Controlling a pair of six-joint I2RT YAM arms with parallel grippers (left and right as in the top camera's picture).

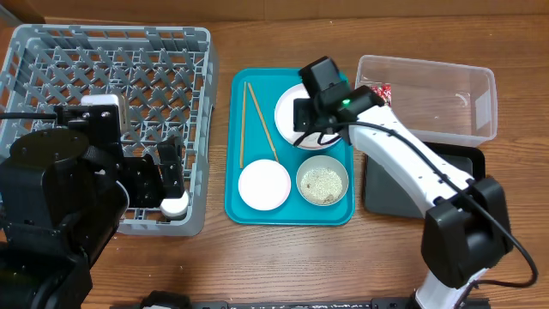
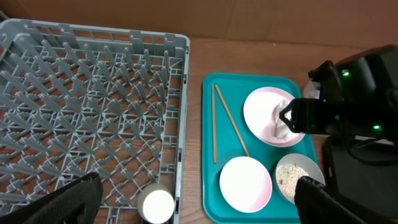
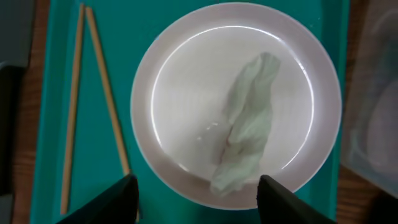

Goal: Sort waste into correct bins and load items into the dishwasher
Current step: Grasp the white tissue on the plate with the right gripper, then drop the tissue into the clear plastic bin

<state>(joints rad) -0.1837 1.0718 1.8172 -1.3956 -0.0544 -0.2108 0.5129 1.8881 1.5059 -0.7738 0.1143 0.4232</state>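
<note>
Right gripper (image 3: 198, 186) hangs partly open and empty over the plate (image 3: 186, 74). Its fingers (image 3: 109, 202) point down either side of the crumpled napkin (image 3: 249, 124), which lies on the plate's 4 o'clock side. The right arm reaches in from 5 o'clock of the desk (image 1: 257, 266), its elbow over the black tray (image 1: 382, 193) and its wrist bent down.

On the teal tray (image 1: 292, 215) the plate sits at 1 o'clock, the chopsticks (image 1: 253, 120) at 10, the white bowl (image 1: 264, 184) at 7 and the grey bowl (image 1: 302, 176) of grains (image 1: 322, 184) at 5.

Left gripper (image 2: 196, 214) is spread wide, holding nothing, high over the dish rack's (image 1: 111, 69) 5 o'clock corner. The red wrapper (image 1: 383, 90) lies in the clear tub (image 1: 446, 103).
</note>
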